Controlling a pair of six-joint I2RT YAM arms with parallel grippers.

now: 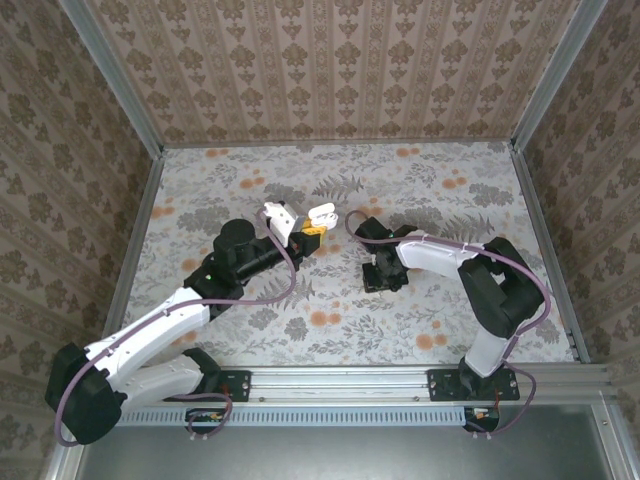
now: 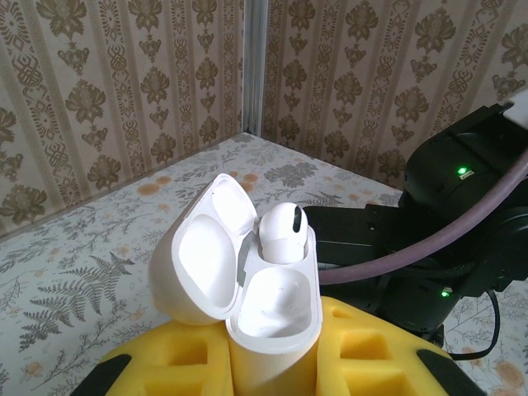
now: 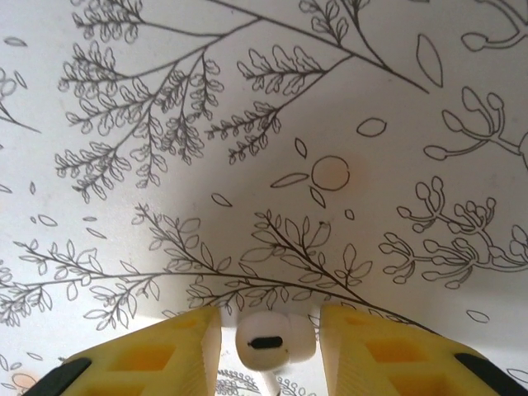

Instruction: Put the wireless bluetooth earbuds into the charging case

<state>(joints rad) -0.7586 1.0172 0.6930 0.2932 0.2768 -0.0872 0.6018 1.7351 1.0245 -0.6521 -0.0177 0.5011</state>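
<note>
Now the right gripper (image 3: 271, 351) straddles the loose white earbud (image 3: 275, 338) on the table (image 3: 330, 99), jaws slightly spread and not yet pinching. Best to centre, close gently on its sides and lift straight. The left gripper (image 2: 272, 367) clamps the open charging case (image 2: 276, 309), one seated bud (image 2: 282, 233) inside.

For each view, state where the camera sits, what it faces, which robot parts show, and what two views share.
Top external: above and behind the bases, looking down; both arms show.
Left wrist: faces across the table toward the right arm; left gripper holds the charging case.
Right wrist: faces down at the table; right gripper straddles a white earbud.
Shared: the case, in top external and left wrist.
</note>
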